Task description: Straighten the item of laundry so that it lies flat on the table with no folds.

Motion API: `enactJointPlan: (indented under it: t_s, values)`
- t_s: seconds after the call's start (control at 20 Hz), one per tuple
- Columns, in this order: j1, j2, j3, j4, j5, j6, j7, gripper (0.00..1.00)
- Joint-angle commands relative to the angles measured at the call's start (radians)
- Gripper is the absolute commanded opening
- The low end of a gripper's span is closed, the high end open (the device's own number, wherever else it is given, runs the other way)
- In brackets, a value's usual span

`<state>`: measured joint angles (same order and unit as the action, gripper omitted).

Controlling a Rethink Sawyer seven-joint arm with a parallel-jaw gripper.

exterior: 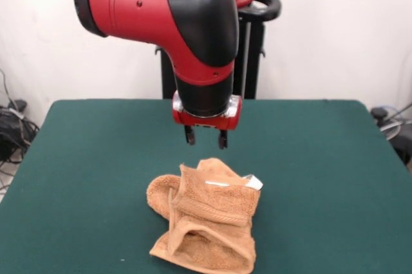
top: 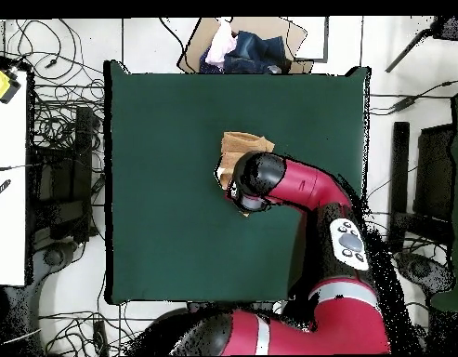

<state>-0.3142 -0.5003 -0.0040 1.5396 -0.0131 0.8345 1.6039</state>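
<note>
The orange-tan towel (exterior: 206,222) lies crumpled and folded over itself near the front middle of the dark green table (exterior: 77,158), with its small white tag (exterior: 253,182) showing at its far right side. My gripper (exterior: 206,139) hangs just above and behind the towel's far edge, with its two short black fingers apart and nothing between them. In the overhead view the towel (top: 243,144) shows only partly on the table (top: 167,186). The arm's black wrist (top: 257,179) covers the rest of the towel and hides the gripper.
The pedestal (exterior: 252,49) stands behind the table's far edge. In the overhead view a cardboard box holding clothes (top: 246,46) sits beyond the table's top edge. Tangled cables (top: 60,112) and a white bench (top: 7,177) lie to the left.
</note>
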Motion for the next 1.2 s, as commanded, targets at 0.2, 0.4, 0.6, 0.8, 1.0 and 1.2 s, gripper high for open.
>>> enactJointPlan:
  t_s: [0.2, 0.4, 0.6, 0.8, 1.0, 1.2]
  values:
    - [0.073, -0.145, 0.042, 0.168, -0.036, -0.174, 0.118, 1.0]
    - [0.08, -0.179, 0.04, 0.199, -0.044, -0.225, 0.11, 1.0]
    - [0.086, -0.209, 0.036, 0.236, -0.03, -0.241, 0.121, 1.0]
    - [0.073, -0.236, 0.05, 0.287, -0.026, -0.293, 0.109, 1.0]
    - [0.055, -0.234, 0.061, 0.309, 0.004, -0.257, 0.11, 1.0]
    - [0.044, -0.214, 0.062, 0.299, 0.015, -0.226, 0.112, 1.0]
